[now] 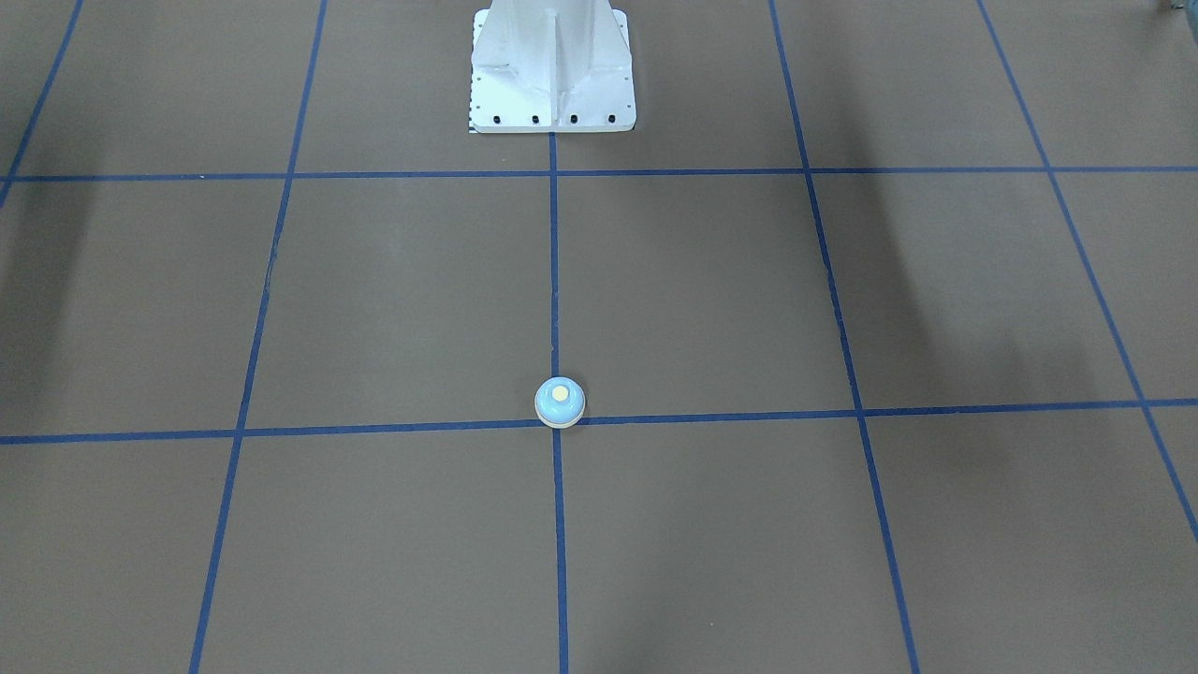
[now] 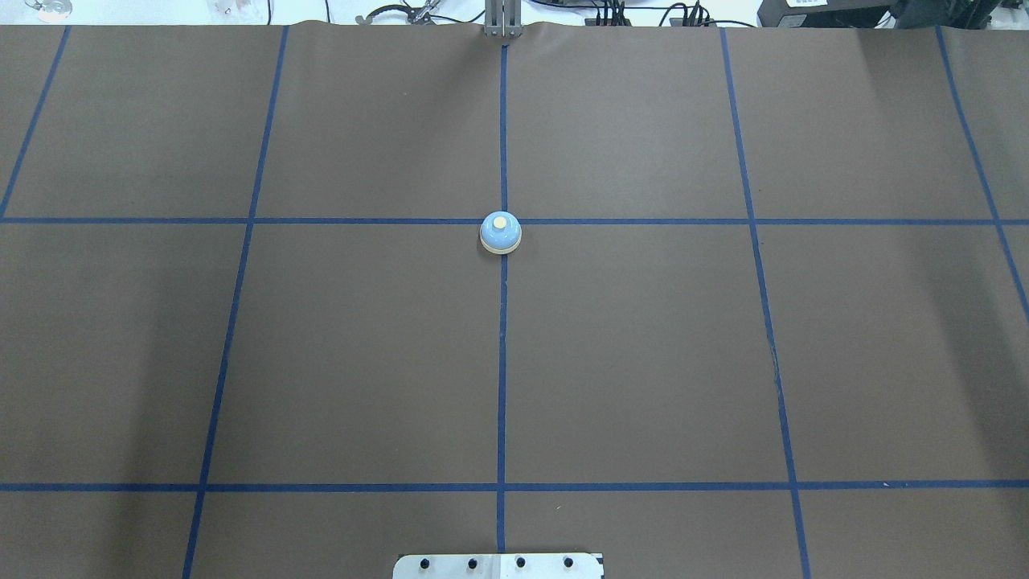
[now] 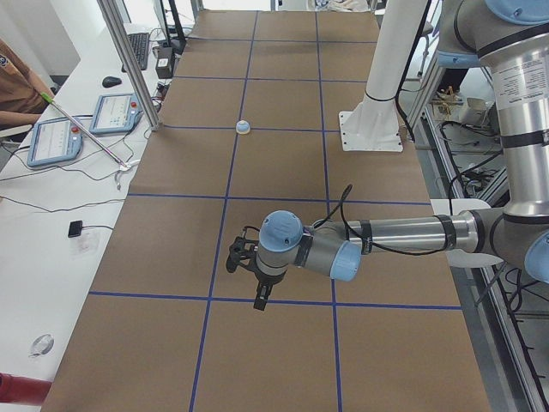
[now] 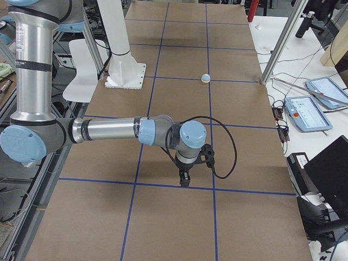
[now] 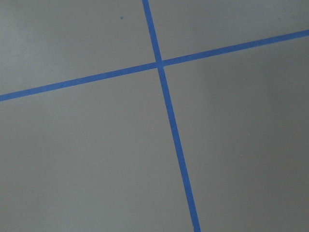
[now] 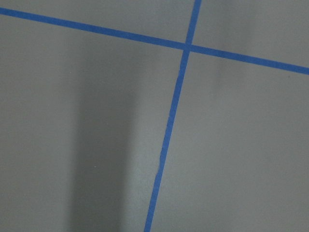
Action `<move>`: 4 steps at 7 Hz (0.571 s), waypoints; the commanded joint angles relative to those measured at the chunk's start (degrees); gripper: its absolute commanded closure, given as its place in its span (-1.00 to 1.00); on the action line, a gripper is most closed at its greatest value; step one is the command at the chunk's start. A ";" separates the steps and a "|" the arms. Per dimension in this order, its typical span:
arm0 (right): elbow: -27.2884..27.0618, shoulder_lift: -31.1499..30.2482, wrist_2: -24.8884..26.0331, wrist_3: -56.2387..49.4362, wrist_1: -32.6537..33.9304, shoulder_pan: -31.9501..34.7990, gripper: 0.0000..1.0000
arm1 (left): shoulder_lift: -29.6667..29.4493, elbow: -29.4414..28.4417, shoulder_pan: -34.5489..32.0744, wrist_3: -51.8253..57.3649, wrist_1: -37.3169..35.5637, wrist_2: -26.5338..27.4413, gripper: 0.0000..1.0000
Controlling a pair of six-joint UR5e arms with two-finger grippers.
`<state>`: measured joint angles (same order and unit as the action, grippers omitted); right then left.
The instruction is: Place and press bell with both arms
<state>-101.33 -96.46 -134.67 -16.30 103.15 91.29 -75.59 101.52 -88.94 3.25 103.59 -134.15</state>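
Nearest in the view from the robot's left end, the left arm (image 3: 403,233) reaches out level over the brown worktop (image 2: 362,362), its wrist bent so that the left hand (image 3: 260,302) points straight down high above a blue tape line (image 3: 283,300). That hand shows only in this side view, so I cannot tell whether its fingers are apart or together. From the opposite end the right arm (image 4: 109,130) mirrors the pose, with the right hand (image 4: 185,182) hanging fingers-down high over the paper; its state cannot be told either. Each wrist camera sees only bare brown surface and a crossing of blue tape. The bell (image 2: 501,233) stands upright and alone, well apart from both hands, out in front of the white pedestal (image 1: 552,75). It sits on the centre tape line where a cross line meets it, its tan base touching that cross line on the robot's side, its cream button facing up. Neither arm enters the overhead or the front-facing view, where soft shadows lie to either side of the worktop. On the side bench beyond the bell lie two teach pendants (image 3: 51,142).
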 commanded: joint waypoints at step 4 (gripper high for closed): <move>0.17 -1.97 -0.15 0.13 -0.23 0.73 -1.00 | -3.42 4.66 -1.23 2.02 -13.94 0.65 -1.00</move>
<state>-101.17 -98.33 -134.79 -16.19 102.92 91.98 -78.99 106.19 -90.16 5.40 90.07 -133.53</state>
